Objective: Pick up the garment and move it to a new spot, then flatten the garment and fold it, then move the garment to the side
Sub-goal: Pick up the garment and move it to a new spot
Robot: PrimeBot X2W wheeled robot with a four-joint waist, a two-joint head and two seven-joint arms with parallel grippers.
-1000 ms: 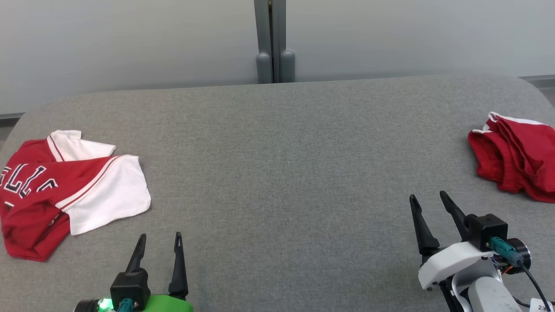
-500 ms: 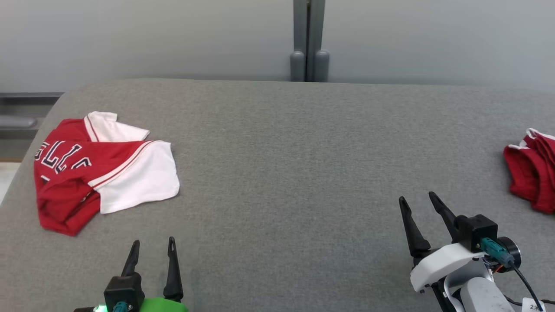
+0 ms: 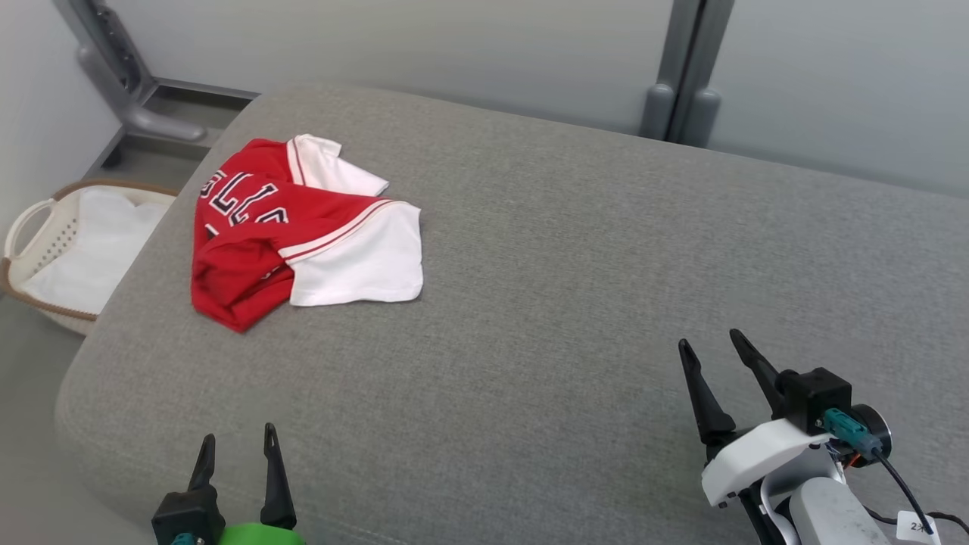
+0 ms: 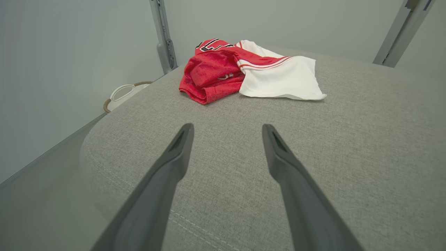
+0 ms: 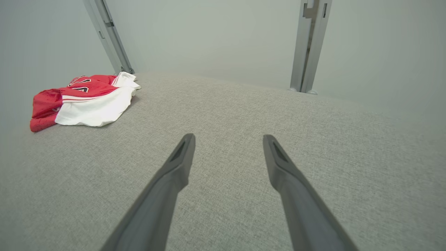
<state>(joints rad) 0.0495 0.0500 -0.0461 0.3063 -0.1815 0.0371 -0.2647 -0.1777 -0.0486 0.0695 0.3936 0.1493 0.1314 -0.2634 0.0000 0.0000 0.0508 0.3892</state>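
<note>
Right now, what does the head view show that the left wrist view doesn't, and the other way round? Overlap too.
Head view, not left wrist: the right gripper, open above the grey cushion, and the white cloth inside the basket.
Left wrist, more clearly than head: the stitched seam along the cushion's near edge.
Both: the garment, crumpled with no gripper touching it, the open left gripper, the basket's rim and the grey posts.
</note>
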